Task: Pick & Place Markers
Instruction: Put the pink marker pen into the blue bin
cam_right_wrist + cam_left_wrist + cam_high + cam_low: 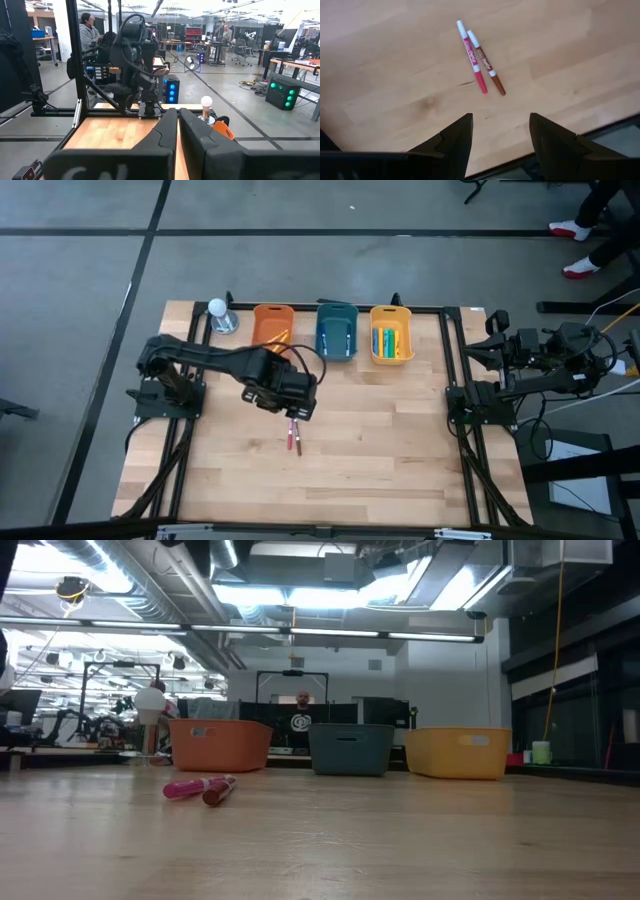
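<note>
2 markers lie side by side on the bare wooden table (380, 460): a red marker (472, 56) and a brown marker (486, 64), their capped ends close together. The left gripper (500, 132) hovers above them, its fingers partly open and holding nothing. 3 bins stand along the far edge: orange bin (272, 326), teal bin (336, 330), yellow bin (391, 333). The right gripper (177, 120) waits at the table's right side, pinched closed.

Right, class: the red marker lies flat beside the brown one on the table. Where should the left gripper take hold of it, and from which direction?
Mid-barrel, from straight above: the red marker lies flat, and the brown marker crowds one side.
</note>
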